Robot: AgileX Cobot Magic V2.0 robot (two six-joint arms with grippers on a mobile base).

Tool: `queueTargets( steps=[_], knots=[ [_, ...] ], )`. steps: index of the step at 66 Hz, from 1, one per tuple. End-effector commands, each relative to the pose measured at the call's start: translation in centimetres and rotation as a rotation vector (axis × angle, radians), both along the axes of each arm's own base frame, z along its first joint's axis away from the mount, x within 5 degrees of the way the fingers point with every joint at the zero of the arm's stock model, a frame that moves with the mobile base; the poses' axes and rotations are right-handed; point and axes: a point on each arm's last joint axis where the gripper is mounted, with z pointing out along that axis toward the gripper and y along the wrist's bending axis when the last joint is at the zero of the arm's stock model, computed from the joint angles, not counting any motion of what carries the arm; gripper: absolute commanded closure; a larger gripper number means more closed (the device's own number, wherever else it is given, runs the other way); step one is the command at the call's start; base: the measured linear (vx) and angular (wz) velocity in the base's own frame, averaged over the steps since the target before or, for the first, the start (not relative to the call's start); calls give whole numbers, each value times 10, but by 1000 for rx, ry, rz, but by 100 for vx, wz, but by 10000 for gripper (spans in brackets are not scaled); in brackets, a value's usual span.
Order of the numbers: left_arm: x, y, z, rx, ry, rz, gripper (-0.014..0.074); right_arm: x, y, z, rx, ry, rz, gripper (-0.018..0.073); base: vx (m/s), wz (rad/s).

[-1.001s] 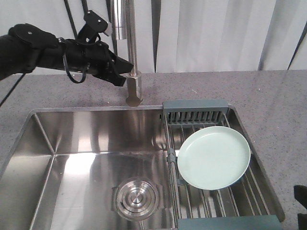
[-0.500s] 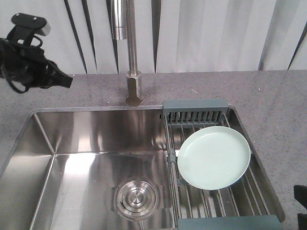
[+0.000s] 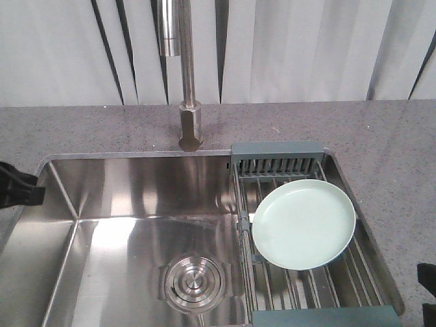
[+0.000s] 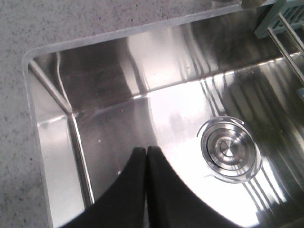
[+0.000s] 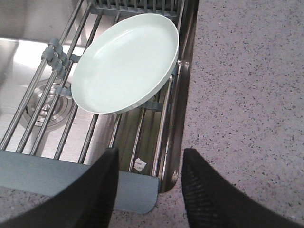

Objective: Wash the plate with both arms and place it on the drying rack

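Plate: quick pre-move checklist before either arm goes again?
1. Plate lying on the drying rack: ok.
2. Plate free of any grip: ok, nothing touches it.
3. Right gripper open, fingers apart and short of the plate: ok.
4. Left gripper shut and empty above the sink: ok.
5. Faucet with no arm near it: ok.
6. Water off, plate clean: cannot tell.

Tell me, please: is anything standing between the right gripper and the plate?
Nothing visible does. The right gripper is open over the rack's near end, and only bare rods of the drying rack lie between it and the plate.
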Motion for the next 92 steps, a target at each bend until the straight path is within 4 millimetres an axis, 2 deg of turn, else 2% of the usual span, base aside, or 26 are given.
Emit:
queueTargets(
  steps=[1,11,23,38,92],
  knots=[
    [-16,1,11,-30,-89,44,603,4,1,12,12,-81,1,240,0,0],
    [-39,1,1,-51,-84,65,603,4,1,12,12,-81,1,240,0,0],
    [-63,0,-1,-90,-108,98,603,4,1,12,12,-81,1,240,0,0],
    [-81,0,8,-103,-165,99,603,4,1,12,12,-81,1,240,0,0],
    [-88,1,13,-87,-213,105,603,4,1,12,12,-80,1,240,0,0]
  ],
)
